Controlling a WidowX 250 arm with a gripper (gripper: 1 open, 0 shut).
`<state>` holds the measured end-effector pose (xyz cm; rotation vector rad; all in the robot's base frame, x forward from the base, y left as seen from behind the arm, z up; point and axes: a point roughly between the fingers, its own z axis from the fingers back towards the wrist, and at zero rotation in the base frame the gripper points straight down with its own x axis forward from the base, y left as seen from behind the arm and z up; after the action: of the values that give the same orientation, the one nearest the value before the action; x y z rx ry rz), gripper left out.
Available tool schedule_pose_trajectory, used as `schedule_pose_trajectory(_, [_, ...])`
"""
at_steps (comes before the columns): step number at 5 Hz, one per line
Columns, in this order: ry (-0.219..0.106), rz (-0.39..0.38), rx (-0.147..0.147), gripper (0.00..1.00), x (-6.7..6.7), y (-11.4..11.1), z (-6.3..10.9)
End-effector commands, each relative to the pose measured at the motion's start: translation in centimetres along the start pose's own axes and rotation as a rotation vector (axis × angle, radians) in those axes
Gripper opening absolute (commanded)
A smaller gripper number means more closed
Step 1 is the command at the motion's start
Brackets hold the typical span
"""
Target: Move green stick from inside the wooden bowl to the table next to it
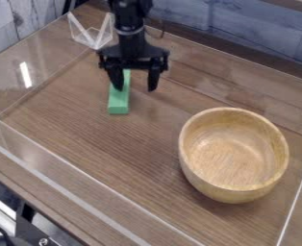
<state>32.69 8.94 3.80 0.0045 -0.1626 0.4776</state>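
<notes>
Landmark: round, deep, light tan wooden bowl [235,153], thick rim, smooth inside, nothing in it, sitting upright on the dark brown wood-grain table [102,159] at the right of the view.

Small flat bright-green rectangular stick [119,98] lies on the tabletop up and to the left of the bowl, well apart from it, clearly outside the rim. Long axis runs roughly toward and away from the camera, slightly slanted. Far end sits under the arm's tool; near end is free on the wood.

Black robot gripper [132,79] is also up-left of the bowl, pointing straight down over the far end of the green stick. Jaws spread wide, one black finger [109,77] to the left of the stick's top end, the other to its right. Not clamped on the stick; fingers look clear of its sides, though whether the left tip grazes it cannot be told at this resolution. Fingertips sit low, close to the table surface.

Clear acrylic walls [44,43] ring the table edges, further left of the bowl than the stick and behind the arm.
</notes>
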Motion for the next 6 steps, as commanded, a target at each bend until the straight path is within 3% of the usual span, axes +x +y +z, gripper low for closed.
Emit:
schedule_pose_trajectory(1, [-0.067,-0.026,-0.028,1.0,-0.6,1.2,2.7])
schedule_pose_trajectory(3, [-0.07,0.107,-0.006,1.0,-2.6,4.6,2.9])
schedule_pose_trajectory(5, [-0.06,-0.035,-0.031,1.0,-0.9,5.6,2.8])
schedule_pose_trajectory(6, [-0.058,-0.026,-0.021,1.0,-0.5,6.3,3.1])
